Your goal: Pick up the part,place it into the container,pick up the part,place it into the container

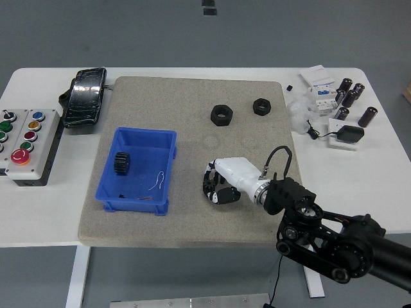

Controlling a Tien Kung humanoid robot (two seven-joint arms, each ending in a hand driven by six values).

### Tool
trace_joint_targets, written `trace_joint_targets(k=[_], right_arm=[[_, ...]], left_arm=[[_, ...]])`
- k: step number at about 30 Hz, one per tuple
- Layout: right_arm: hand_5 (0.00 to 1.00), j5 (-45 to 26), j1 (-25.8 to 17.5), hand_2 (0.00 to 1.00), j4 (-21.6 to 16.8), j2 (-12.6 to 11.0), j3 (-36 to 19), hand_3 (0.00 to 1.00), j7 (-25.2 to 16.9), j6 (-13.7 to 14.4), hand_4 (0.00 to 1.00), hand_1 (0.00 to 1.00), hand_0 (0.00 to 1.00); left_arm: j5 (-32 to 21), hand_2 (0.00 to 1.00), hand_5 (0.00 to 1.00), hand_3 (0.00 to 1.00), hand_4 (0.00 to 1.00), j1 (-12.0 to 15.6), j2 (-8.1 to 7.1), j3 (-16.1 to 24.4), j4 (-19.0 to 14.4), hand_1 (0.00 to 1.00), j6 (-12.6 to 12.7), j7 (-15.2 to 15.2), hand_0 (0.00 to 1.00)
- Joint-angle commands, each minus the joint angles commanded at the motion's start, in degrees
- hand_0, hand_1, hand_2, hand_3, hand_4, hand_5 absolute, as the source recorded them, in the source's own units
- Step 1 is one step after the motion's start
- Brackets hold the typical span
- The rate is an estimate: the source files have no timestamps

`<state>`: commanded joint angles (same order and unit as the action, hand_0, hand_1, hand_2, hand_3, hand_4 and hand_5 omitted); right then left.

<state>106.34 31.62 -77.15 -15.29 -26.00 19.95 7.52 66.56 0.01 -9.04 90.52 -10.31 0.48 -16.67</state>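
Although one black gear (122,162) already lies inside the blue container (168,187), toward its 9 o'clock side, the task reads as roughly half complete. The second part, a small black gear (209,185), sits on the grey mat (180,102) just to the 3 o'clock side of the container, apart from its wall. The right hand (218,183) is curled around this gear, white fingers (220,197) closing on it from the 12 and 6 o'clock sides; contact looks made, but whether the gear has left the mat cannot be told. My judgement: the second pick-up is in hand, and the carry and release into the container remain. The left hand is not in view.

Count of items:
- Gears: two, one in the container, one in the hand.
- Large hex nuts (221,115): two, both on the mat toward 1 o'clock, near each other and well apart from the hand.
- Container: one; a thin pale scrap also lies on its floor, identity unclear.
- Button box (19,141): one, at the counter's (38,218) 9 o'clock edge.
- Black pedal-like unit (85,96): one, at 10 o'clock.
- Small dark cylinders (350,96): about six, among loose clutter at 2 o'clock; exact count uncertain.
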Motion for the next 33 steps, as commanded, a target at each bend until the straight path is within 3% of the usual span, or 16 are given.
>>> trace_joint_targets(k=[11, 21, 22, 27, 28, 33], right_arm=[[0.296, 1.74, 3.20, 0.444, 0.54, 0.09, -1.92, 0.396, 0.17, 0.27, 0.680, 0.484, 0.302], [0.296, 5.44, 8.67, 0.446, 0.55, 6.27, -2.41, 0.392, 0.65, 1.28, 0.676, 0.484, 0.300], [0.289, 5.89, 8.77, 0.646, 0.53, 6.52, -2.60, 0.630, 0.98, 1.06, 0.695, 0.571, 0.320], [0.289, 8.29, 8.94, 0.646, 1.40, 6.27, -3.08, 0.630, 5.22, -3.63, 0.695, 0.571, 0.320], [0.389, 8.72, 8.93, 0.825, 1.75, 6.22, -3.02, 0.864, 5.92, -4.51, 0.880, 0.657, 0.344], [0.389, 10.28, 8.35, 0.825, 2.81, 5.99, -2.40, 0.864, 9.14, -8.66, 0.880, 0.657, 0.344]], left_arm=[[0.06, 0.647, 0.472, 0.680, 0.657, -0.01, -0.08, 0.12, 0.00, 0.637, 0.06, -0.07, 0.629], [0.29, 0.648, 0.473, 0.681, 0.656, 0.02, -0.05, 0.19, 0.00, 0.638, 0.08, -0.20, 0.629], [0.28, 0.648, 0.473, 0.681, 0.656, 0.02, -0.03, 0.16, 0.00, 0.636, 0.07, -0.21, 0.629], [0.50, 0.648, 0.473, 0.681, 0.656, 0.12, -0.04, 0.38, 0.00, 0.636, 0.13, -0.37, 0.629], [0.56, 0.649, 0.477, 0.682, 0.658, 0.12, -0.05, 0.44, 0.00, 0.637, 0.14, -0.39, 0.629], [0.78, 0.649, 0.477, 0.682, 0.658, 0.02, -0.05, 0.65, 0.00, 0.637, 0.16, -0.36, 0.629]])
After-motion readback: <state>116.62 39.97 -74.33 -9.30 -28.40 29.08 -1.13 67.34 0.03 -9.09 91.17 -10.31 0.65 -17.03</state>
